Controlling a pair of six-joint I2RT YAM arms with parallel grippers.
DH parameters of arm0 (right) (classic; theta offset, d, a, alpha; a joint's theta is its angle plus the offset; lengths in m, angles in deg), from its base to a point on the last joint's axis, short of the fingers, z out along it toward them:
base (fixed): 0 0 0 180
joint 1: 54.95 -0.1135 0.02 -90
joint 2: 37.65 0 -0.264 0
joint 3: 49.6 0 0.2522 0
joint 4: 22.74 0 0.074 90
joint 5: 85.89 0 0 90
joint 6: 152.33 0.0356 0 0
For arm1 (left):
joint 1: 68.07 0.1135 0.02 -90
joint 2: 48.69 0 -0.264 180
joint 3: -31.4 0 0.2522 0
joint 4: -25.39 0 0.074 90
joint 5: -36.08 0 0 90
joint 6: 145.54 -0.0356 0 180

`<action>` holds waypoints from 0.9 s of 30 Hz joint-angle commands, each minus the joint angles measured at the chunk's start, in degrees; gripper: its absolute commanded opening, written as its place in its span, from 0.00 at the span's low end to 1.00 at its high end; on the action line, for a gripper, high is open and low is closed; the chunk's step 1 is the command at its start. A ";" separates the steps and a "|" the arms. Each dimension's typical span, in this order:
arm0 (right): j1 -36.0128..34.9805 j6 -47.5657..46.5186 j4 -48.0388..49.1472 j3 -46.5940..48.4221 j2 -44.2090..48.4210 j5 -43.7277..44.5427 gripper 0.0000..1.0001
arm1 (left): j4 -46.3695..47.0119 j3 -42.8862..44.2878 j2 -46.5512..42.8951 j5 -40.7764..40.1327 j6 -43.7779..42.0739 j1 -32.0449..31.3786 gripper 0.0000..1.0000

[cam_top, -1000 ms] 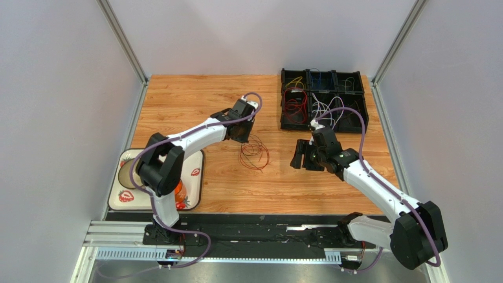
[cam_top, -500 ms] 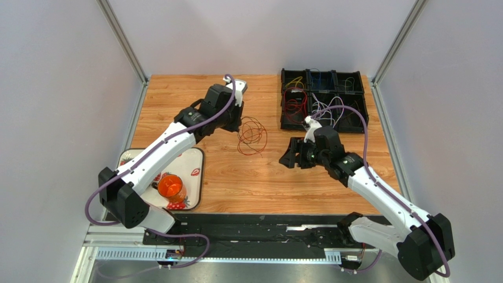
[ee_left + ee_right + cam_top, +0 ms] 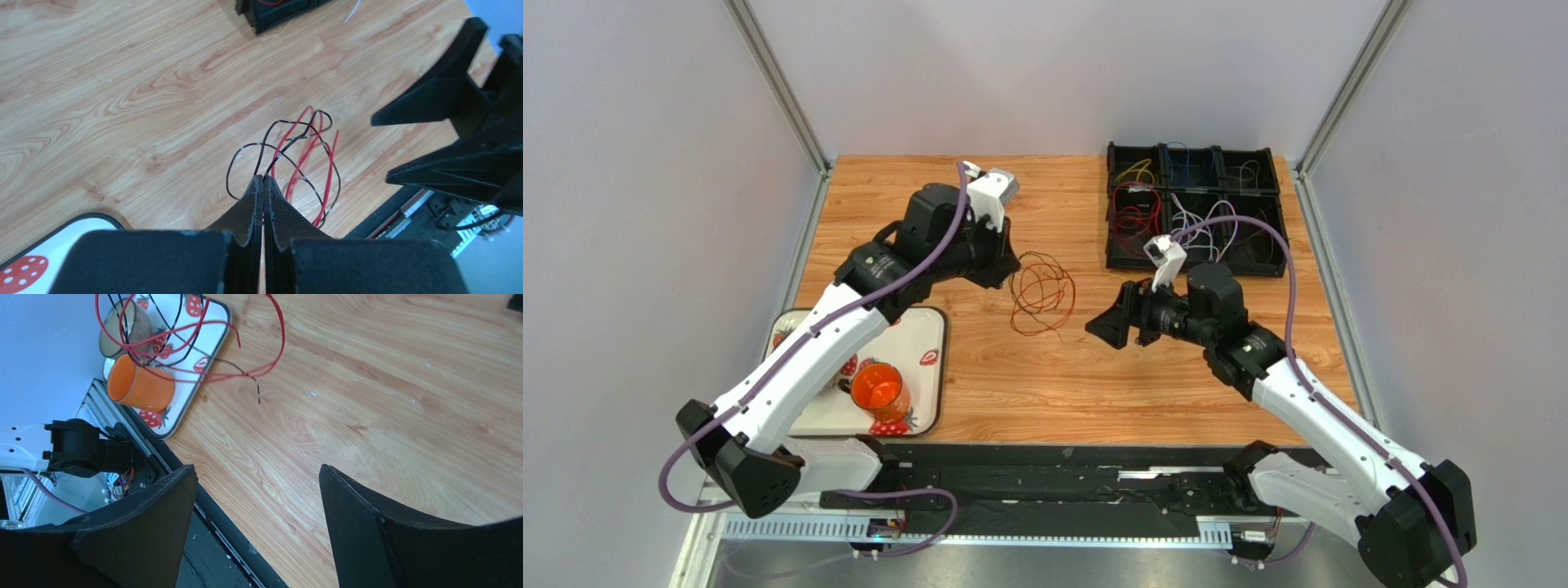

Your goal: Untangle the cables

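Two claws, one bundle.
Left gripper (image 3: 263, 179) clamps thin red-and-black cables (image 3: 1042, 294) above open wooden table (image 3: 1014, 380); right gripper (image 3: 256, 471) gapes empty nearby.

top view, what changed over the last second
The left tool, shut on the red and black cables, pulled back to the left, carrying the bundle slightly toward the far edge. The right tool moved left toward them and opened wider. The tray, orange cup and black bin stayed put.
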State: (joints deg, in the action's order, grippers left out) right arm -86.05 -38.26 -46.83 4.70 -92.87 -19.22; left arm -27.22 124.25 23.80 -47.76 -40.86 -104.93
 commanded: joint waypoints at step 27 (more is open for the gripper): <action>-0.81 -0.44 12.96 7.10 -6.12 -14.90 0.76 | 1.93 -0.25 -7.63 11.25 3.16 0.04 0.00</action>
State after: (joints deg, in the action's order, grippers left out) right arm -86.11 -39.24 -37.80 9.24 -98.23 -31.87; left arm -27.15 123.93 17.83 -37.78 -38.76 -104.93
